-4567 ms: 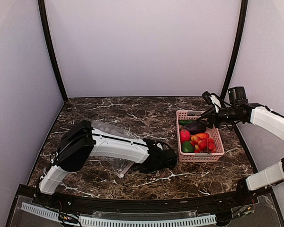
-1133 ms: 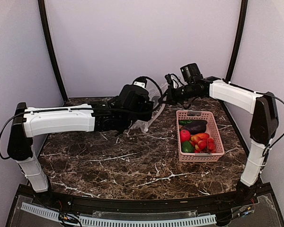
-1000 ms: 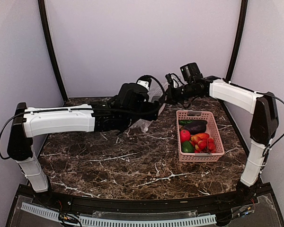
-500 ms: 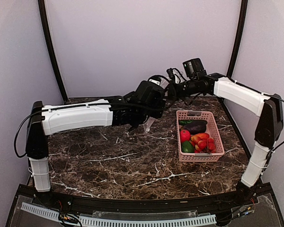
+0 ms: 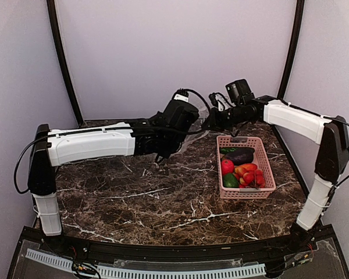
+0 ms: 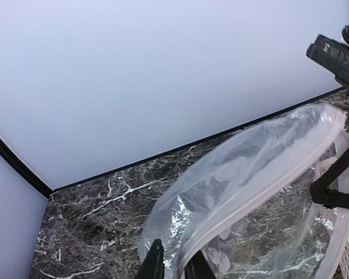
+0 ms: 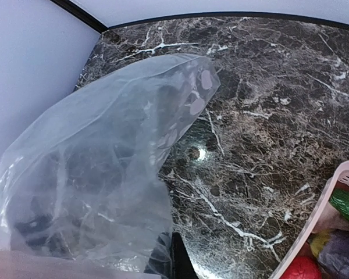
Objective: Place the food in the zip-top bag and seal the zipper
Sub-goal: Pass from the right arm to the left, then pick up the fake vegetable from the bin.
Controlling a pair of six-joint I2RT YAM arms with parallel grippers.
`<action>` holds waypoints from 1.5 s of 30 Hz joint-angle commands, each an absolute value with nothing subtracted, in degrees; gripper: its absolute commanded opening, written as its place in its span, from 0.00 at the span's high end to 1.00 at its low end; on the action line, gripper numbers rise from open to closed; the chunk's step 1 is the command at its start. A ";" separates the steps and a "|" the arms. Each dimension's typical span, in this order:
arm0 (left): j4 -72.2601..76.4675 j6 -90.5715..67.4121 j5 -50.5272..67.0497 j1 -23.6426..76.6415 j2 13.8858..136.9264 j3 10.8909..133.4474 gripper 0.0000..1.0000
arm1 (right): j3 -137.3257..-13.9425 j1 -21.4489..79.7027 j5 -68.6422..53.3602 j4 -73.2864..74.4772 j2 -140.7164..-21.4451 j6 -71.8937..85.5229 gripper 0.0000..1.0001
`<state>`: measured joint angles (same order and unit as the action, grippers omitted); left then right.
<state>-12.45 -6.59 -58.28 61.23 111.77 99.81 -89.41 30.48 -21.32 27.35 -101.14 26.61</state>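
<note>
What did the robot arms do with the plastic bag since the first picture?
Both arms rose and met at the back, lifting the zip-top bag. The left fingers are just closing on its zipper edge; the right fingers hold the other side. The food stayed in the pink basket.

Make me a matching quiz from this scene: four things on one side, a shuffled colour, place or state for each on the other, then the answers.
Things:
1. zip-top bag
2. eggplant
3. basket
4. left gripper

Descriptions:
A. pink, standing on the table
B. clear, held up in the air
C. closing on the bag's edge
D. dark purple, lying in the basket

Pairs: 1-B, 2-D, 3-A, 4-C
</note>
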 commanded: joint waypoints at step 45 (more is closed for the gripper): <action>-17.60 12.33 -33.84 56.95 89.57 77.40 0.99 | -72.95 16.26 -31.24 44.92 -83.04 -30.96 0.54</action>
<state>-15.55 15.16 -39.27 56.80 86.15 75.90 -74.56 16.69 -36.64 42.24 -82.87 -27.97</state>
